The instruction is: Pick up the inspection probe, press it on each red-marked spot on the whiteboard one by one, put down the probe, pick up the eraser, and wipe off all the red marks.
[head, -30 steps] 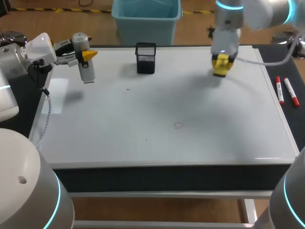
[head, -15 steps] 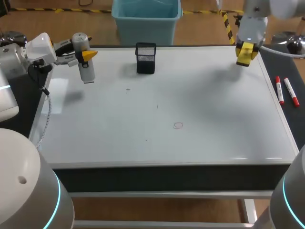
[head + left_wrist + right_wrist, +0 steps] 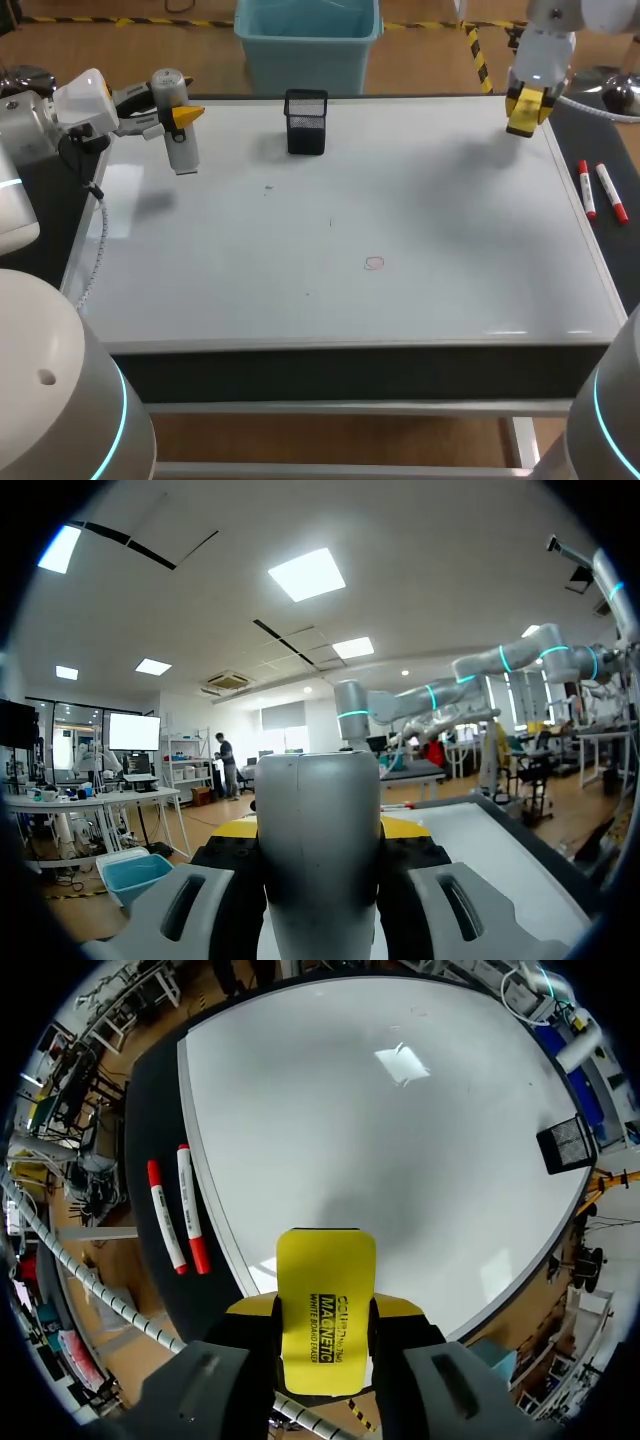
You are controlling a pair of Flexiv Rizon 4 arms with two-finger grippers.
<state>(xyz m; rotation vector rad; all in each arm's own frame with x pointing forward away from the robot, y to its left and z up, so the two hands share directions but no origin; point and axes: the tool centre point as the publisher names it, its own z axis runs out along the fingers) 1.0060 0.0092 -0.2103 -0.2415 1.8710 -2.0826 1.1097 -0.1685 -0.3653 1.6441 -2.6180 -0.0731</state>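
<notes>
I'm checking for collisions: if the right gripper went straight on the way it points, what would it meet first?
Probably bare whiteboard, near the edge by the two red markers. The yellow eraser in the right gripper would touch first; nothing shows in between, though depth is unclear.

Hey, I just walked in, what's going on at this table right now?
Two robot arms are working over a whiteboard. The left gripper is shut on the grey inspection probe, holding it above the board's far left part. The right gripper is shut on the yellow eraser, up over the far right corner. One small red mark near the middle of the board is not yet wiped. Two red markers lie beside the board's right edge.
</notes>
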